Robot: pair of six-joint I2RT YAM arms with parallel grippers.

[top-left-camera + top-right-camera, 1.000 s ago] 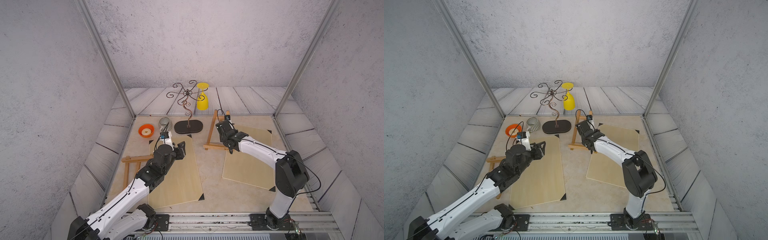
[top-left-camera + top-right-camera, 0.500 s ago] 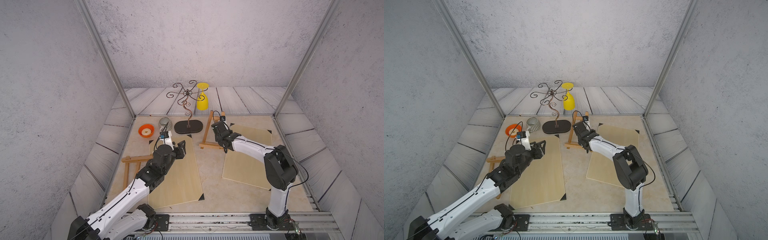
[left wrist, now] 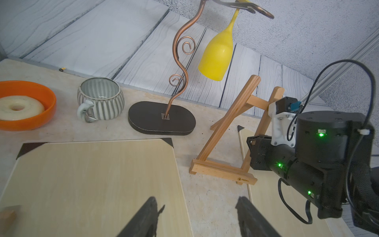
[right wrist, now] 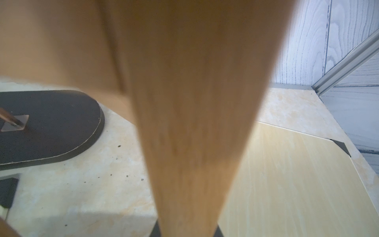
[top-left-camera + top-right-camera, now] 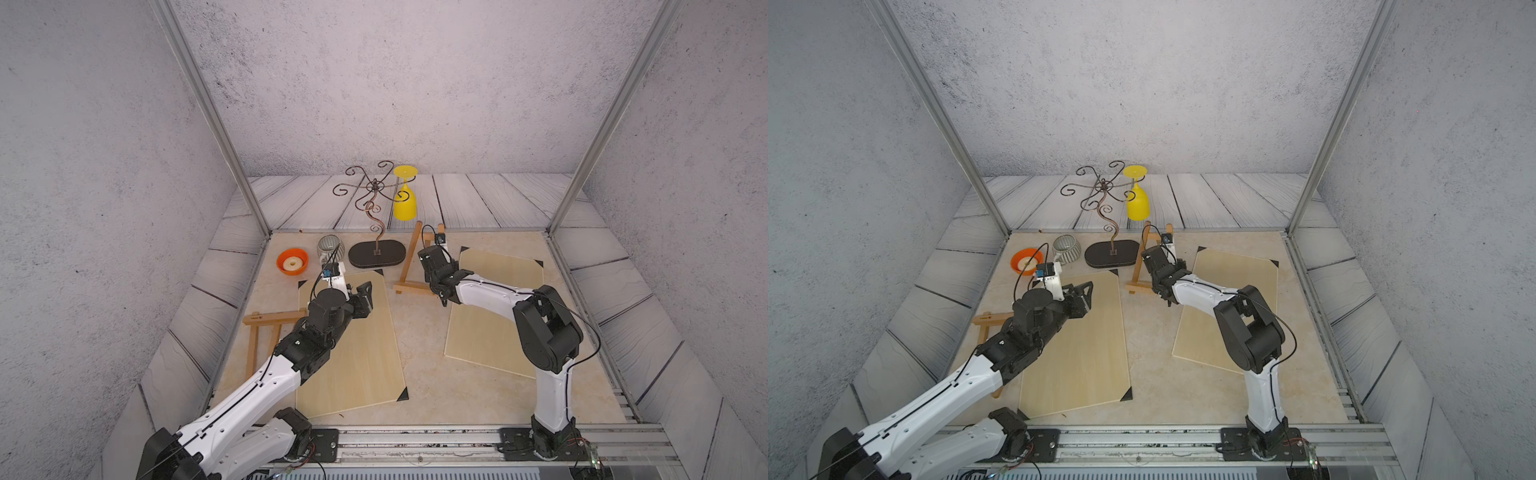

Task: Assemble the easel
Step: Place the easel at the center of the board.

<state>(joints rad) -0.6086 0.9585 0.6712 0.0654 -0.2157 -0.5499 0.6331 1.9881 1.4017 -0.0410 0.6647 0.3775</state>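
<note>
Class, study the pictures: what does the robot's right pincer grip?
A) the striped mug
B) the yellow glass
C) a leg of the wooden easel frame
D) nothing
C: the right pincer is shut on a leg of the easel frame, whose wood fills the right wrist view.

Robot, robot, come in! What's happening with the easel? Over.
Left gripper open, over wooden board. Right gripper shut on easel leg. Glass rack base close beside it.
</note>
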